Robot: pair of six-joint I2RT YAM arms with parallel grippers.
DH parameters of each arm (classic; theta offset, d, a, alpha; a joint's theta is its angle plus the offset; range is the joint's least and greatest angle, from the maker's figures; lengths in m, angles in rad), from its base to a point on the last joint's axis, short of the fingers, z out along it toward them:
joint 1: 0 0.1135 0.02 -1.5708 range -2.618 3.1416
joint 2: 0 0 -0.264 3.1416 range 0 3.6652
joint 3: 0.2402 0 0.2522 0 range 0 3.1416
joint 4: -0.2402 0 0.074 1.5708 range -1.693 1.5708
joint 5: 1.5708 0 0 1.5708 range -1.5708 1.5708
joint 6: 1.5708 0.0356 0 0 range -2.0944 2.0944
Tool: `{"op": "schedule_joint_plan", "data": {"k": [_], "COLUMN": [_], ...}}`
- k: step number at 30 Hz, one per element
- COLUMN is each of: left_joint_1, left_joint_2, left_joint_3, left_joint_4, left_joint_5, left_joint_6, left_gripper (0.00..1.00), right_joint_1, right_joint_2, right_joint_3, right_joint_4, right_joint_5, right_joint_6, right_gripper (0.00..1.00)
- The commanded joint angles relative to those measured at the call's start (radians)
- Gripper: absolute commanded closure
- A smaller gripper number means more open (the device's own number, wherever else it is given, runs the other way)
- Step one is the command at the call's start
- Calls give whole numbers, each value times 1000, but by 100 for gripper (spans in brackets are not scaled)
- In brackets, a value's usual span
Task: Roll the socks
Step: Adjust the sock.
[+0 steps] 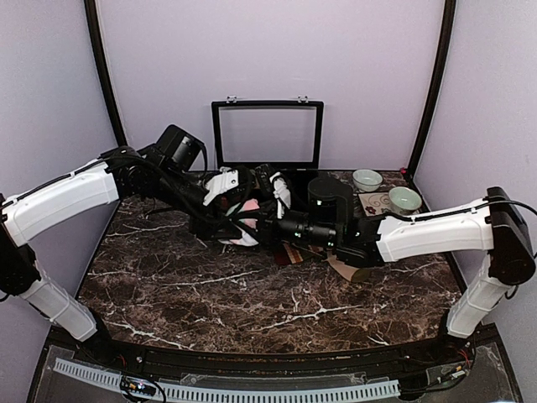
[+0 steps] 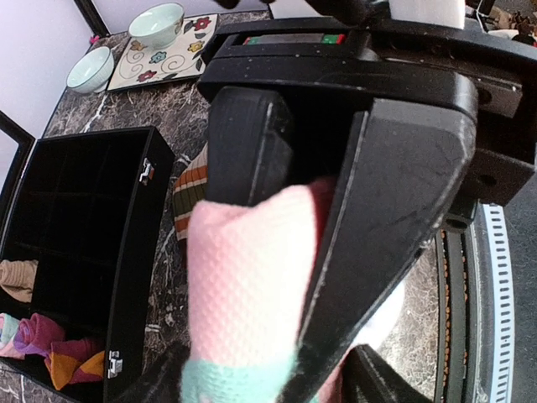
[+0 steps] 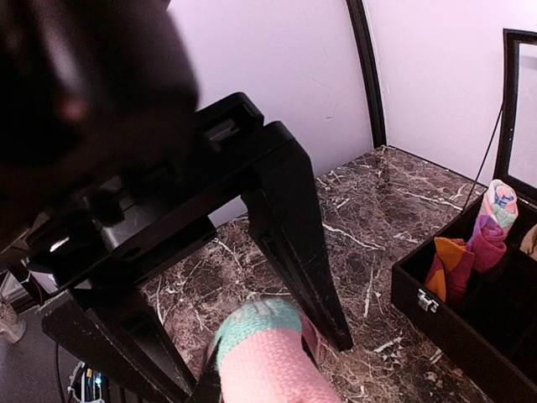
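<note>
The pink sock (image 1: 248,205) with its mint cuff is held off the table at mid-back, between both grippers. My left gripper (image 1: 231,220) is shut on it; in the left wrist view the pink fabric (image 2: 247,285) fills the gap of that gripper (image 2: 294,260). My right gripper (image 1: 257,225) meets it from the right. In the right wrist view its wide-set gripper (image 3: 264,374) stands open around the mint cuff end (image 3: 252,323). The striped sock (image 1: 294,252) lies flat under the right arm and also shows in the left wrist view (image 2: 189,189).
A black divided box (image 2: 134,252) stands open behind the grippers, its lid (image 1: 267,134) upright, with small rolled bundles (image 3: 470,252) inside. Two pale bowls (image 1: 367,179) (image 1: 404,199) and a patterned mat (image 1: 375,204) sit at back right.
</note>
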Motion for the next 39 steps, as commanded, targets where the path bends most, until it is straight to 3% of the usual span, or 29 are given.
{"op": "schedule_joint_plan", "data": {"k": [1,3,5,7,10,11,14,16,22,26,30,37,39], "left_joint_1": [-18,-18,-18,-18,-18,-18,-18,-9,77,88,89,103,104], "left_joint_2": [-27,-30,-31,-35,-44,-50,-54,-46,2,63,110,117,120], "left_joint_3": [-55,-68,-74,-82,-104,-109,-109,-73,73,169,241,264,267], "left_joint_4": [34,35,36,43,93,112,134,79,-150,-322,-460,-451,-461], "left_joint_5": [-51,-43,-41,-66,-198,-244,-283,-190,505,752,870,931,938], "left_joint_6": [12,8,9,23,47,53,56,47,-18,47,110,77,85], "left_gripper": [35,36,46,63,97,100,100,100,100,100,100,100,100], "right_joint_1": [23,27,26,27,27,27,27,25,6,4,1,-9,-14], "right_joint_2": [10,14,16,14,10,8,4,-3,-24,-62,-85,-76,-70], "right_joint_3": [26,23,17,3,-6,-6,-18,-38,-77,-56,-38,5,6], "right_joint_4": [182,208,228,259,264,260,252,266,346,315,309,324,350], "right_joint_5": [-4,-12,-21,-37,-51,-51,-36,-46,-254,-339,-424,-617,-659], "right_joint_6": [77,85,96,112,147,161,197,176,111,50,17,60,89], "right_gripper": [100,100,100,100,100,95,90,88,77,76,74,74,80]}}
